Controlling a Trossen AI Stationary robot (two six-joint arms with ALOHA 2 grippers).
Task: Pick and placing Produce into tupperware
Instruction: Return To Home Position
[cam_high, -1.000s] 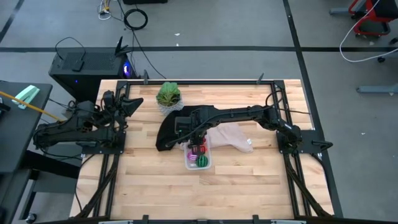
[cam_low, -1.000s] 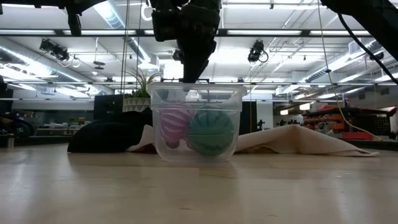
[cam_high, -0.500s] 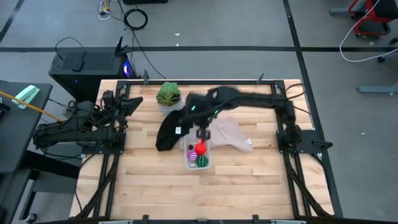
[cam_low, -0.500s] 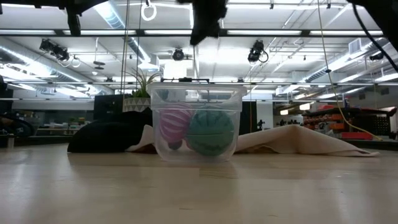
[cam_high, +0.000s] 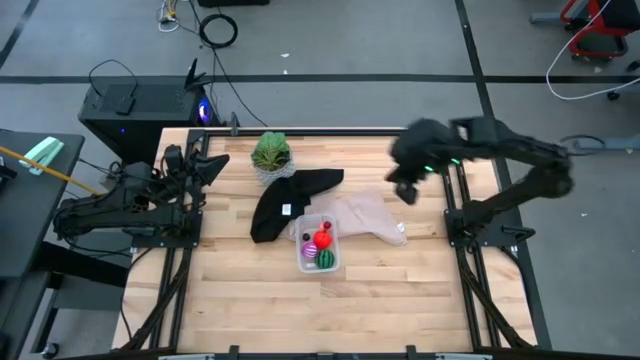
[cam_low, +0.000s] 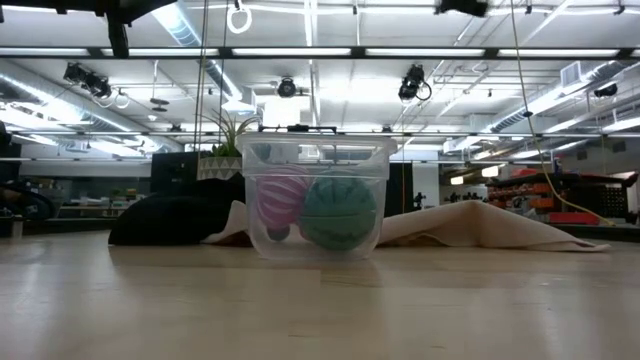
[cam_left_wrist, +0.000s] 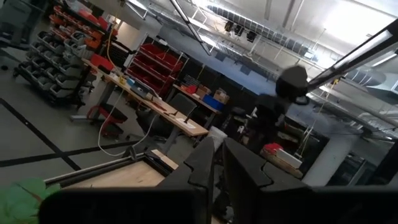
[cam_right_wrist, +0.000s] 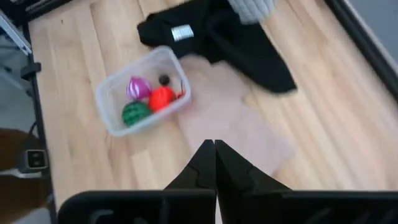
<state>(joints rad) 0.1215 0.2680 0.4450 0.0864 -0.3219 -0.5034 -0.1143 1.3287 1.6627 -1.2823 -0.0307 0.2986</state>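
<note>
Room: an open workshop with strip lights and shelving behind a pale wooden bench (cam_high: 400, 290).
Bench layout: a black cloth (cam_high: 285, 200) and a beige cloth (cam_high: 370, 215) lie mid-bench, and a leafy plant (cam_high: 270, 152) stands at the far edge.
Tupperware (cam_high: 298, 250): upright on the wood, touching the near edges of both cloths, lid off.
Produce: a red fruit (cam_right_wrist: 161, 98), a purple fruit (cam_right_wrist: 138, 88) and a green melon-like fruit (cam_right_wrist: 135, 114) sit inside the tub, packed against one another. No fruit shows loose on the bench.
Right hand (cam_right_wrist: 214, 144): empty, fingers pressed together. It hangs high over the far right part of the bench, well apart from the tub.
Left hand (cam_high: 218, 163): parked with its folded arm at the bench's left edge. It is pressed nearly together.
Step, as judged: filling looks complete, and the right arm is on its way to rest.
Handling, as judged: the fruits look light, hard and round, so they would roll; pinch each across its widest part from above. The tub looks thin-walled, light and likely to slide on wood; take it by a short wall at the rim, and gently, since the sides may flex.
</note>
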